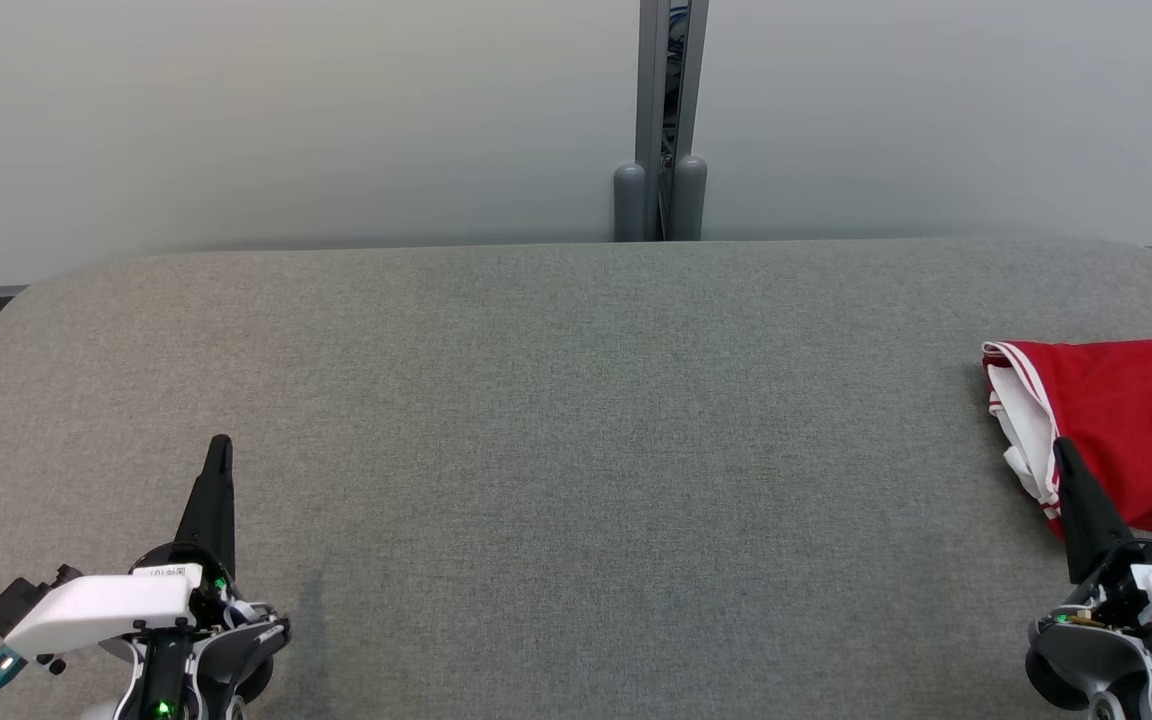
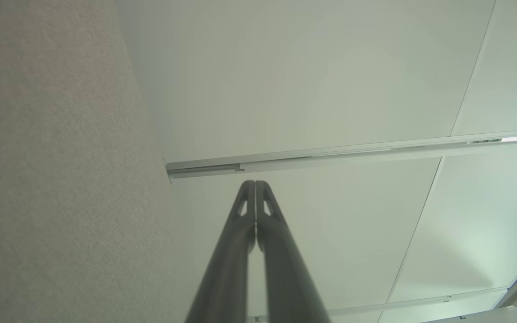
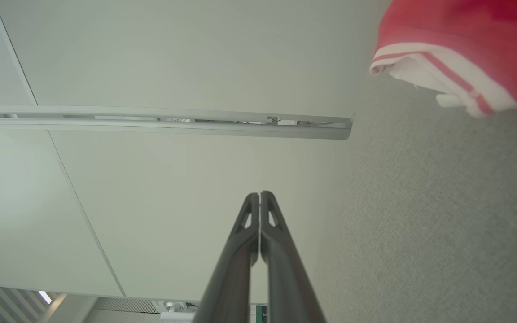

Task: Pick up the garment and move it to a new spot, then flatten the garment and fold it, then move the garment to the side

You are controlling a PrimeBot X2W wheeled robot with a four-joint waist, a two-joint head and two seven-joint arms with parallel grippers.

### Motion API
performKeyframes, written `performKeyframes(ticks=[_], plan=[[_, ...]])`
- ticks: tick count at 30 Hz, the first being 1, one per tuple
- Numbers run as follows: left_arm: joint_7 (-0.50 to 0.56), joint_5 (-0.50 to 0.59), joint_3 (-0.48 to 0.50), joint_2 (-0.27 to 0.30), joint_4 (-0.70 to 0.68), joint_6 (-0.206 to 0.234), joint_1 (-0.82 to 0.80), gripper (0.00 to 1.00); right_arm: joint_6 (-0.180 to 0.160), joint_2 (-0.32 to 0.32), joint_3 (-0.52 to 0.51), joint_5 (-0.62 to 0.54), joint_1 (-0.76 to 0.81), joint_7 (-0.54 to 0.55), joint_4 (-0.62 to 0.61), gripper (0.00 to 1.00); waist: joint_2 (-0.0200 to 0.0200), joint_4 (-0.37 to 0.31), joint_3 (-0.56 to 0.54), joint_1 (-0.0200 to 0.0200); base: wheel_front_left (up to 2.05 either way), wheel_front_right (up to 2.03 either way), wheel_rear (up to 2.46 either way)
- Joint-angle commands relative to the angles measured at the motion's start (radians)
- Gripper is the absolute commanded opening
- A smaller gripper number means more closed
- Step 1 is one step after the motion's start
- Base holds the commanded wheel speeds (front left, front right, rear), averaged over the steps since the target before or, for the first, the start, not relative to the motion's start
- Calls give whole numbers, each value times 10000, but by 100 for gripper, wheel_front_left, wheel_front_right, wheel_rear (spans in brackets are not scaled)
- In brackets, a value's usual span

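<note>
Because the red garment (image 1: 1126, 430) looks soft, light and floppy, it should sag when lifted. It lies at 3 o'clock on the grey table (image 1: 576, 420), just by the right gripper (image 1: 1064, 452). Both that and the left gripper (image 1: 220, 447) are pinched closed, holding nothing. Best grab the white-striped edge (image 1: 1021, 400).

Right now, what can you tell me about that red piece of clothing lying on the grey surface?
The garment is red, soft-looking cloth with white trim carrying thin red stripes and a white inside showing at its left edge. It lies folded in layers, fairly flat, on the far right of the grey cloth-covered surface, running out of the head view. Only that surface visibly touches it; the shut right gripper sits close beside it, holding nothing.
</note>
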Motion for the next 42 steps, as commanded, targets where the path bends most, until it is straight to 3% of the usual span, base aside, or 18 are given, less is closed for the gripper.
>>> performKeyframes(ticks=[1,42], plan=[[24,-15,52,25,-5,-42,-137,0,0,-88,-27,79,-87,27,22,0,-1,0,0,0,0,0,0],[26,-6,57,20,-6,-42,-137,0,0,-87,-28,81,-86,25,20,0,-1,0,0,0,0,0,0]])
